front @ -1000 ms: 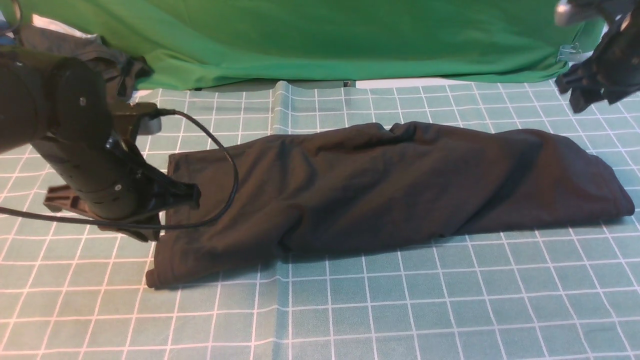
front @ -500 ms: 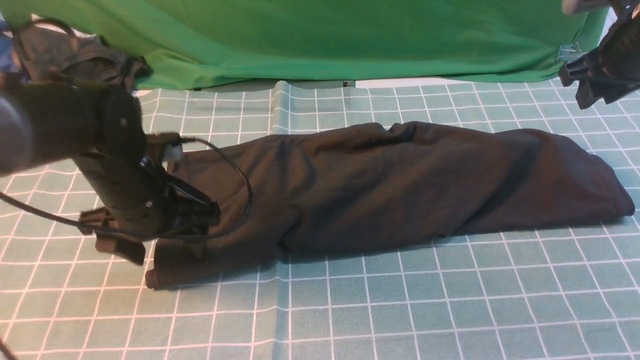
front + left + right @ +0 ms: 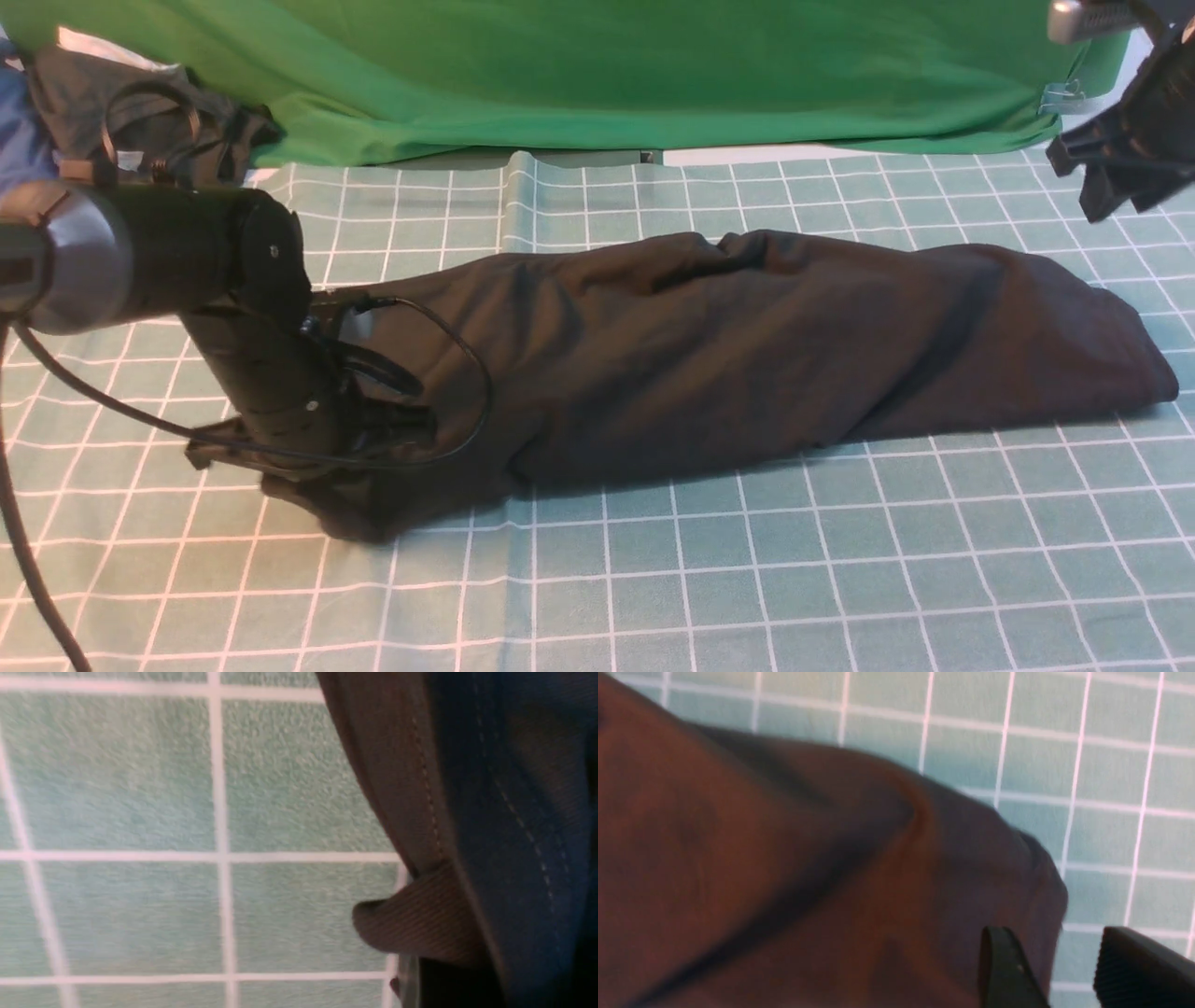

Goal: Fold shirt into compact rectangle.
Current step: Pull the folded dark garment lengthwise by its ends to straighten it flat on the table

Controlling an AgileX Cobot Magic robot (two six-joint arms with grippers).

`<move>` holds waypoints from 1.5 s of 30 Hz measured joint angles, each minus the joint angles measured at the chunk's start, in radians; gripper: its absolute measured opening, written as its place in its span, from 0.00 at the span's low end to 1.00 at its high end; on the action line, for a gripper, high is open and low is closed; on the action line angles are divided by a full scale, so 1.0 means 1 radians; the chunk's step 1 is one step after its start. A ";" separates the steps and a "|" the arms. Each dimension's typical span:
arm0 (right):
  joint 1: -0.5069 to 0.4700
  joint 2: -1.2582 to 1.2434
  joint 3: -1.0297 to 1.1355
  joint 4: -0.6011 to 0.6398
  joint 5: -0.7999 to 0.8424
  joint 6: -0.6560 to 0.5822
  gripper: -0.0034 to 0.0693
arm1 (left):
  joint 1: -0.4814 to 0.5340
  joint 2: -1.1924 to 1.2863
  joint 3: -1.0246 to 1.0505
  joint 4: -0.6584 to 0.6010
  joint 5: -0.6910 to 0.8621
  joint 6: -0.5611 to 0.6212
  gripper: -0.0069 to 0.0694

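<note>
Left gripper (image 3: 313,471) low at the near left corner of the shirt (image 3: 709,355), its jaws hidden in the front view behind the wrist and the bunched cloth. The left wrist view showed the desk's gridded cover and the stitched hem (image 3: 420,919) curled up close to the lens, so whether the jaws had closed on fabric could not be told. A black cable (image 3: 467,373) looped from that wrist over the shirt's left end. Right gripper (image 3: 1116,173) raised near the desk's far right corner, above and apart from the shirt's right end, its fingers (image 3: 1004,970) parted with nothing between them. The shirt lay as a long, narrow, wrinkled band across the middle of the desk (image 3: 747,579), reaching from near the left edge almost to the right edge, with no print or label showing. Judged from this lie, the lengthwise folds were done and the step in hand was taking hold of the shirt at both ends, the left end first. The next move probably called for a sure pinch through all layers at that corner. A grip by the right gripper on the shirt's right end would follow. No container was in view. A green cloth (image 3: 597,75) ran along the far edge, and a dark grey garment (image 3: 140,112) was heaped at the far left corner.
</note>
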 joint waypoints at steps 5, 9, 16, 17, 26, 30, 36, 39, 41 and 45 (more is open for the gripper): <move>0.000 -0.014 0.024 0.003 0.074 -0.024 0.42 | 0.001 -0.095 0.001 0.135 0.085 0.000 0.26; 0.000 -0.053 0.105 0.004 0.078 -0.024 0.42 | 0.001 -0.150 0.001 0.200 0.107 0.001 0.26; -0.031 -0.089 0.263 0.056 0.031 -0.025 0.59 | 0.001 -0.173 0.003 0.244 0.107 0.013 0.26; -0.035 -0.089 0.271 0.062 0.021 -0.025 0.61 | 0.001 -0.173 0.003 0.249 0.107 0.013 0.26; -0.100 0.049 0.299 0.099 -0.092 -0.027 0.90 | 0.002 -0.173 0.004 0.251 0.068 0.024 0.26; -0.099 0.111 0.300 0.128 -0.126 -0.034 0.81 | 0.002 -0.173 0.004 0.248 0.062 0.024 0.26; -0.099 0.113 0.301 0.161 -0.101 -0.094 0.20 | 0.002 -0.175 0.007 0.228 0.050 0.024 0.26; -0.099 0.085 0.304 0.150 -0.036 -0.097 0.12 | 0.002 -0.180 0.007 0.207 0.058 0.024 0.26; -0.104 0.022 0.344 0.129 0.007 -0.070 0.11 | 0.002 -0.199 0.008 0.178 0.082 0.024 0.26; -0.114 -0.088 0.455 0.118 0.006 -0.041 0.11 | 0.002 -0.245 0.036 0.164 0.105 0.021 0.26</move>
